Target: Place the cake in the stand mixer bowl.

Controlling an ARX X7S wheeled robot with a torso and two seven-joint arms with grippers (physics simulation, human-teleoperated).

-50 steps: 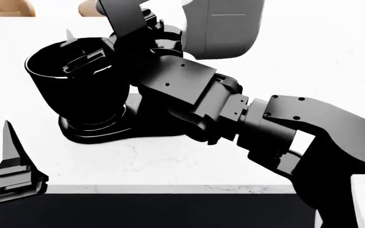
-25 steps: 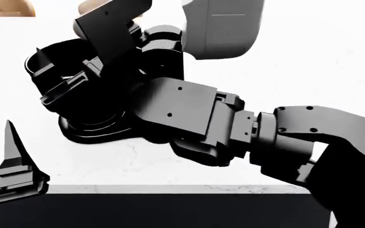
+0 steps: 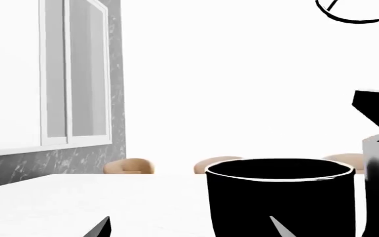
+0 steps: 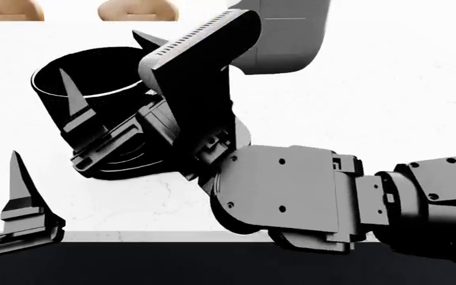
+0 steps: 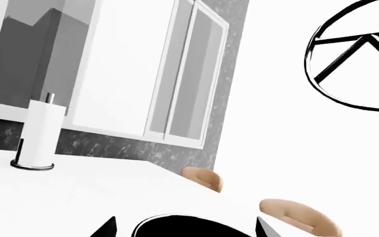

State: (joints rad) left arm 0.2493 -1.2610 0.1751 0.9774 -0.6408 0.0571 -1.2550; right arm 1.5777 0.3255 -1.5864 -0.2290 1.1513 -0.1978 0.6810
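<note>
Two spread fingers of the right end effector (image 4: 105, 64) frame the mouth of the stand mixer bowl (image 4: 47, 102): in the head view one tip shows against the dark interior on the near side and the other rises past the far rim. Nothing is pinched between them. The right wrist view shows only the bowl's black rim and bare air in the gap. The cake appears in no view, so it is either hidden behind the arm or down inside the bowl, and I cannot tell which.

The bowl stands upright on the white bench (image 4: 394, 89), its opening facing straight up, beside the mixer's grey head (image 4: 287, 35). It lies directly ahead of the right end effector, practically at the fingertips, so the right arm is much the nearer.

That arm comes in from the robot's right. Its forearm runs low across the bench and the wrist is cocked upward, so the fingers aim up and away over the rim.

The left end effector (image 4: 21, 205) hangs at the near bench edge, well apart from the bowl. Its fingers are also spread and hold nothing
</note>
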